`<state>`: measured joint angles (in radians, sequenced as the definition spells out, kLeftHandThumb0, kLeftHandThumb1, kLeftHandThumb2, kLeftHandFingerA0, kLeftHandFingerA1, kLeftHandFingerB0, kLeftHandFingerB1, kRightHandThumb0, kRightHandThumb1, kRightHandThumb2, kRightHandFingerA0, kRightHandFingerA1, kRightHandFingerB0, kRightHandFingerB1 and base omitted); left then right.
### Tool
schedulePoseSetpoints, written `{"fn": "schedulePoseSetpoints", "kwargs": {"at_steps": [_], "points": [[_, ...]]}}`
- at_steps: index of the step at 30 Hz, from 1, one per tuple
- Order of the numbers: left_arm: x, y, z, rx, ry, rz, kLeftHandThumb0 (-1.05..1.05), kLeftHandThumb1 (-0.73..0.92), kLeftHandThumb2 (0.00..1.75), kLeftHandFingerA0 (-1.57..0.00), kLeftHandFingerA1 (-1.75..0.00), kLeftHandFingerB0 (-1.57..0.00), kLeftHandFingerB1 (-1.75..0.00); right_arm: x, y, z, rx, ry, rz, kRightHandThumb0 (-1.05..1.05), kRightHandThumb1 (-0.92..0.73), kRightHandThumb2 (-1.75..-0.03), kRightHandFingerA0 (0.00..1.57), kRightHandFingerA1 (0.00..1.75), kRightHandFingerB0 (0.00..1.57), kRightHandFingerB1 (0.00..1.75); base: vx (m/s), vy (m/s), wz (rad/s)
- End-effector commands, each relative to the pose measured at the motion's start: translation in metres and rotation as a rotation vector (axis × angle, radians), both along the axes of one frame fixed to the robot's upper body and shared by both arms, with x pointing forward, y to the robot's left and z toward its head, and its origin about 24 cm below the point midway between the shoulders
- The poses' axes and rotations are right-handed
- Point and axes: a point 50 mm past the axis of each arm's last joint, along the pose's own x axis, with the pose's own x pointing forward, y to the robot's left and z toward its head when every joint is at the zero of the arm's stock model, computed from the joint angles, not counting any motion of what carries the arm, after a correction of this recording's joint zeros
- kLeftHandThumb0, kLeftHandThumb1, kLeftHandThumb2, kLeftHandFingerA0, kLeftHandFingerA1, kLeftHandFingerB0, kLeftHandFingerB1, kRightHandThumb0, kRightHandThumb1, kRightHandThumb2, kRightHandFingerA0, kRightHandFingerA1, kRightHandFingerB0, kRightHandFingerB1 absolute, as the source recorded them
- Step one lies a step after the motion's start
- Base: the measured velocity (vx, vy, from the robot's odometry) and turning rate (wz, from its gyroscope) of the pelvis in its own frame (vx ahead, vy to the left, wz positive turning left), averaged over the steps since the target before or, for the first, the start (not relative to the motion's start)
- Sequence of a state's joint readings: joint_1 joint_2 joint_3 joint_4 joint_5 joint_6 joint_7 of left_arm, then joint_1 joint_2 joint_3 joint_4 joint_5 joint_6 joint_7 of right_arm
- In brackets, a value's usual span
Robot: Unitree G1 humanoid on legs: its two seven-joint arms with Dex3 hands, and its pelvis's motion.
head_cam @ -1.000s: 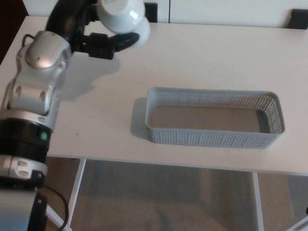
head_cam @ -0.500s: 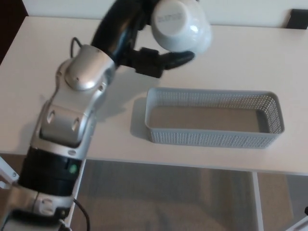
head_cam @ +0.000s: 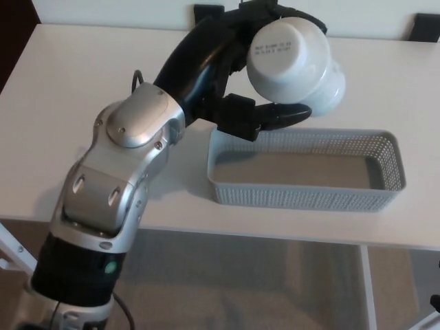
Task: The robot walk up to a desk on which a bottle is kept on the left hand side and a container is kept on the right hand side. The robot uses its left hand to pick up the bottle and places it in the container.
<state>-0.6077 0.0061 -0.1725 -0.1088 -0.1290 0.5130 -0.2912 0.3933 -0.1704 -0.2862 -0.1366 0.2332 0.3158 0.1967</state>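
— Where do we have the bottle (head_cam: 292,62) right now?

— Up in the air, off the counter (head_cam: 82,75). Our left hand (head_cam: 258,103) is wrapped around it, with one dark finger showing below the bottle and more of the hand curling over its far side, so we read the fingers (head_cam: 285,115) as clenched on the bottle. Its flat end with the small print faces up toward our head camera.

— And the container (head_cam: 306,196)?

— It sits on the counter, long axis running left to right across our view, and nothing lies inside it. The bottle hangs over its near-left end, roughly above the left rim and back edge, not yet over the middle.

— So which way does the coming move go?

— We judge it as rightward a little and toward us, then down. The bottle looks wide against the container's short span, so we would want it centred between the front and back walls before lowering, or it may catch the mesh rim.

— Does our right hand matter here?

— It does not show in our view at all. The left arm (head_cam: 130,151) reaches across from our left, and it alone is near the container.
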Motion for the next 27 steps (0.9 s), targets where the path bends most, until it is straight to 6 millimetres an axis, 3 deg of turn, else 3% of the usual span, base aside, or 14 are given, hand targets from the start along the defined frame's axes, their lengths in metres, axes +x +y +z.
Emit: {"fn": "schedulePoseSetpoints", "kwargs": {"at_steps": [1, 6, 10, 16, 24, 25, 27], "points": [[0.014, 0.001, 0.004, -0.059, 0.354, -0.094, -0.05, 0.89, 0.73, -1.05, -1.32, -0.69, -1.16, -0.001, -0.009, 0.001, -0.049, 0.036, 0.002, -0.17, -0.72, -0.61, 0.46, 0.47, 0.49, 0.48, 0.0, 0.0, 0.0], [0.019, 0.0, 0.004, -0.029, 0.355, -0.078, -0.04, 0.86, 0.76, -1.07, -1.28, -0.69, -1.14, 0.003, -0.008, 0.003, -0.056, 0.024, 0.008, -0.18, -0.72, -0.6, 0.47, 0.48, 0.49, 0.48, 0.0, 0.0, 0.0], [0.024, -0.001, -0.004, 0.002, 0.383, -0.041, -0.07, 0.86, 0.76, -1.01, -1.35, -0.69, -1.2, 0.006, -0.008, 0.004, -0.073, 0.017, 0.016, -0.19, -0.72, -0.6, 0.47, 0.48, 0.49, 0.49, 0.0, 0.0, 0.0], [0.028, 0.003, -0.013, 0.01, 0.413, -0.015, -0.05, 0.89, 0.71, -0.91, -1.42, -0.67, -1.14, 0.011, -0.009, 0.005, -0.067, 0.009, 0.013, -0.19, -0.7, -0.6, 0.48, 0.48, 0.5, 0.49, 0.0, 0.0, 0.0], [0.031, 0.005, -0.016, 0.055, 0.431, 0.002, -0.08, 0.88, 0.7, -0.91, -1.43, -0.7, -1.15, 0.014, -0.009, 0.006, -0.077, 0.003, 0.015, -0.18, -0.71, -0.6, 0.49, 0.49, 0.49, 0.48, 0.0, 0.0, 0.0], [0.03, 0.006, -0.016, 0.061, 0.43, 0.002, -0.04, 0.9, 0.68, -0.82, -1.47, -0.65, -1.17, 0.014, -0.009, 0.007, -0.075, 0.001, 0.014, -0.18, -0.71, -0.6, 0.5, 0.49, 0.5, 0.49, 0.0, 0.0, 0.0], [0.03, 0.007, -0.019, 0.089, 0.422, 0.002, -0.02, 0.9, 0.67, -0.79, -1.47, -0.63, -1.17, 0.015, -0.008, 0.007, -0.07, -0.004, 0.01, -0.18, -0.71, -0.6, 0.5, 0.49, 0.51, 0.49, 0.0, 0.0, 0.0]]}}
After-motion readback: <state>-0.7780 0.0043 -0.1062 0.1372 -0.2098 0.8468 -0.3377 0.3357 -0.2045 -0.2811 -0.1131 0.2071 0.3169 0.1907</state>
